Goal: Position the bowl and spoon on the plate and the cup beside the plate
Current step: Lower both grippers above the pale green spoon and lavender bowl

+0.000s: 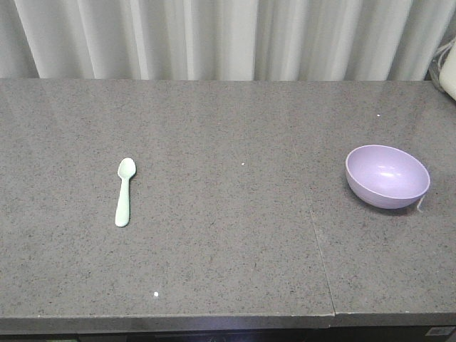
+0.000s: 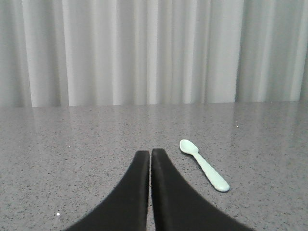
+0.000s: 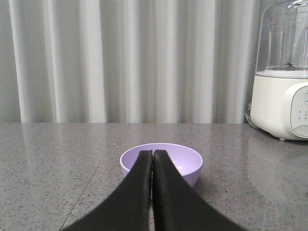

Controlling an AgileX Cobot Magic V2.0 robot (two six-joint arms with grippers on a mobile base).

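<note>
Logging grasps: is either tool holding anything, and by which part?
Nothing. The left tool and right tool are shut, empty; spoon and bowl lie untouched.

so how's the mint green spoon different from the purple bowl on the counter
Colour: the pale mint-green plastic spoon versus the glossy lavender-purple plastic bowl. Shape: the spoon is slim and long with a small oval head, while the bowl is round and deep. Place: the spoon lies flat on the left of the grey speckled counter, and the bowl stands upright on the right. Both rest on the same counter, with nothing touching them.
</note>
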